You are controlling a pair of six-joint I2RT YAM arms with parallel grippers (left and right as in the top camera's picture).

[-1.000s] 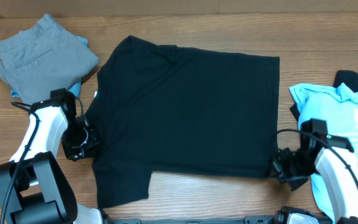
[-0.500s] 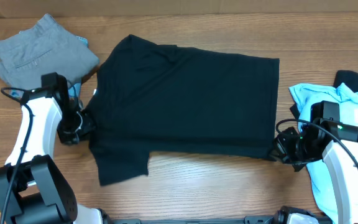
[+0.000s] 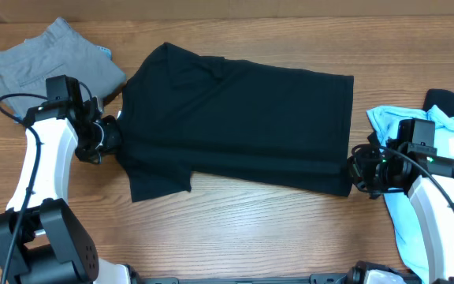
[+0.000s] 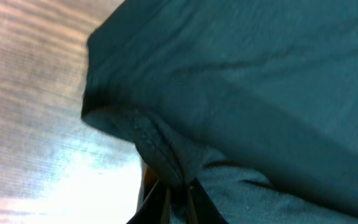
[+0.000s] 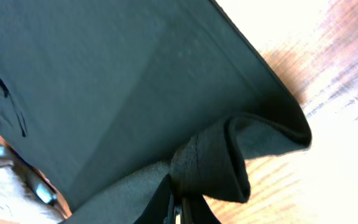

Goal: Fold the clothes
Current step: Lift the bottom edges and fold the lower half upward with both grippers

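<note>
1. Fabric: we judge the black T-shirt point(image 3: 235, 126) soft, light, limp; it lies spread on the table point(image 3: 251, 237).
2. Left gripper point(image 3: 110, 140) pinches its left edge, right gripper point(image 3: 357, 175) its right hem corner; we favour such edge holds.

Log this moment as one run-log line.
stage: folding | left claw: shut on black T-shirt, collar-end edge | right claw: shut on black T-shirt, hem corner | grey trousers, light-blue tee: lying aside

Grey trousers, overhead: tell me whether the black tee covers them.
No, the tee lies spread on the table beside the trousers, with none of it on them.
</note>
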